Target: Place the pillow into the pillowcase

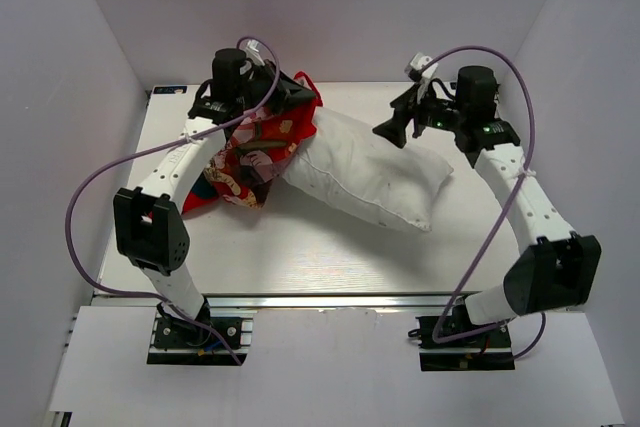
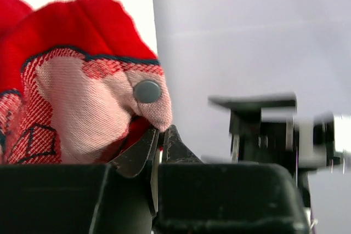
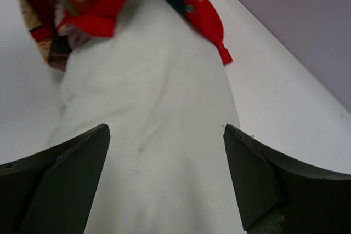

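The white pillow [image 1: 375, 175] lies slantwise on the table, its far left end tucked into the mouth of the red printed pillowcase [image 1: 250, 162]. My left gripper [image 1: 290, 95] is shut on the pillowcase's hem [image 2: 148, 114], holding the opening up at the back. In the left wrist view the pink lining and a grey snap [image 2: 147, 91] sit right above the closed fingertips. My right gripper [image 1: 392, 133] hangs open above the pillow's far edge. In the right wrist view its fingers [image 3: 82, 157] stand wide apart over the pillow [image 3: 159, 152], holding nothing.
White walls enclose the table [image 1: 300, 257] at the back and both sides. The back wall [image 3: 296, 20] runs close beside the pillow in the right wrist view. Purple cables loop off both arms.
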Controlling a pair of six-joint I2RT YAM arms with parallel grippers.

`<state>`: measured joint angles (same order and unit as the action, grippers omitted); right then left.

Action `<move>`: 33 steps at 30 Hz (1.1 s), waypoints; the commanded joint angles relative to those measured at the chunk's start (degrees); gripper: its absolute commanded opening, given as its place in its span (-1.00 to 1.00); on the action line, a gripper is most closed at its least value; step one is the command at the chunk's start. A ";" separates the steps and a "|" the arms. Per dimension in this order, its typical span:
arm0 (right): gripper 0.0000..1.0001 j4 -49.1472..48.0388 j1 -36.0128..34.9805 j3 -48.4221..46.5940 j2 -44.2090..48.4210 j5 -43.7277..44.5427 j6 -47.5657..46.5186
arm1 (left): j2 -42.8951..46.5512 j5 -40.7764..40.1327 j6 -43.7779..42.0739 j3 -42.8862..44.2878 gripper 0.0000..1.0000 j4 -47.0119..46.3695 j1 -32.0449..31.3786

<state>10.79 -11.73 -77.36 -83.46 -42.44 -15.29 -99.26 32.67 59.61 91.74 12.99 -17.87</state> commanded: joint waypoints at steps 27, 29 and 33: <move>-0.62 -25.57 -28.27 16.21 -7.15 42.96 -33.95 | -9.11 6.18 2.26 17.15 -1.00 -0.61 5.12; -0.92 -16.27 -26.69 8.13 -8.12 38.15 -25.87 | -9.11 4.61 0.51 18.81 -1.00 1.49 5.30; -1.00 -6.75 -24.22 -2.25 -4.70 24.80 -11.81 | -10.25 0.83 -7.56 25.29 -0.84 12.02 5.48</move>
<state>-1.43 -37.52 -71.31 -92.53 -7.51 -39.29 -110.61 36.82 58.08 110.69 20.10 -12.82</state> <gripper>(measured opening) 0.036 0.128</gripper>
